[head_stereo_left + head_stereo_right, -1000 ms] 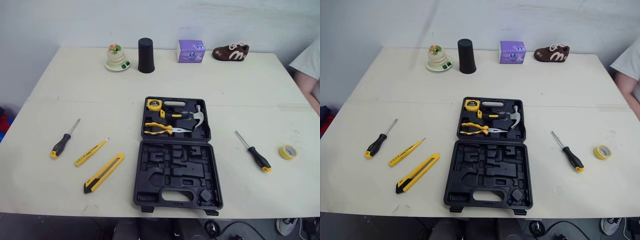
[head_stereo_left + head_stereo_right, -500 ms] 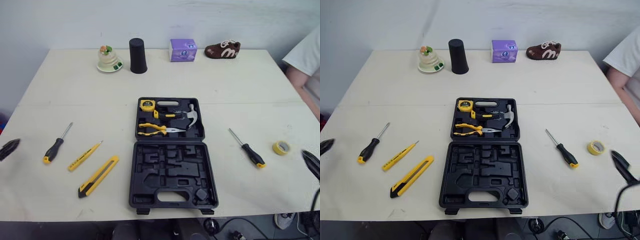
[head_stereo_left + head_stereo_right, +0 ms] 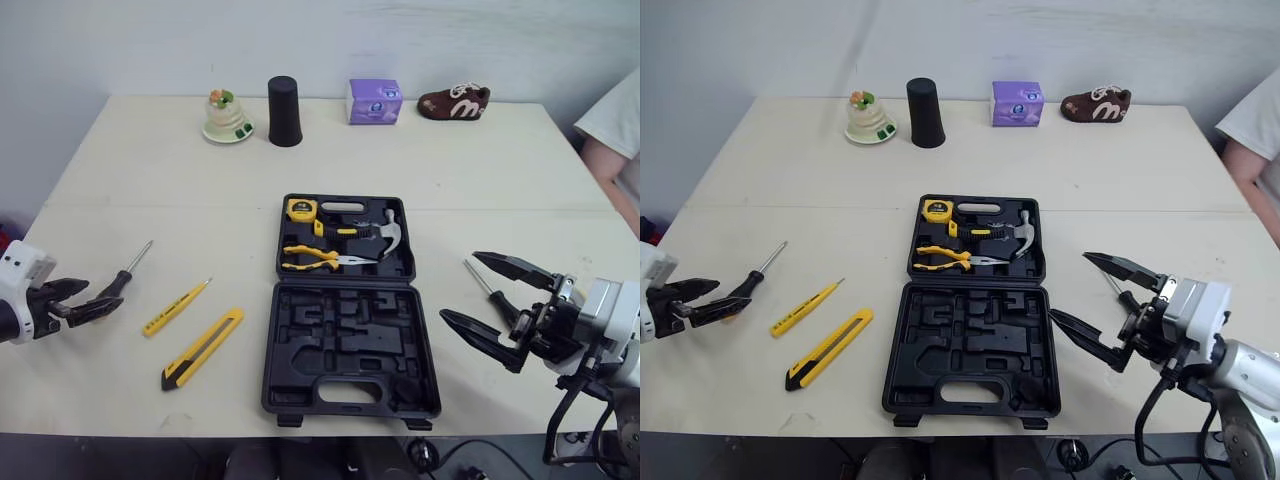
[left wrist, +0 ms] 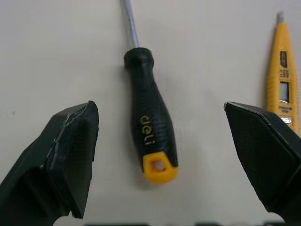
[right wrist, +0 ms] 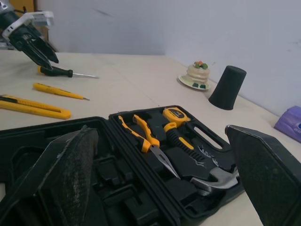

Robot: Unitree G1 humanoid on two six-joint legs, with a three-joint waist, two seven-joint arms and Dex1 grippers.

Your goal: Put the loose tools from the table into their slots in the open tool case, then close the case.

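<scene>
Case: we see the tool case lying open in the middle of the counter. Its 12 o'clock half holds a tape measure, pliers and a hammer.
Loose tools at 9 o'clock of the case: left screwdriver, yellow tester pen, utility knife.
Loose tool at 3 o'clock: we find the right screwdriver partly behind the right hand.
Left hand: wide, with a finger on either side of the left screwdriver's handle, not touching it.
Right hand: wide, at 3 o'clock of the case, holding nothing.
</scene>
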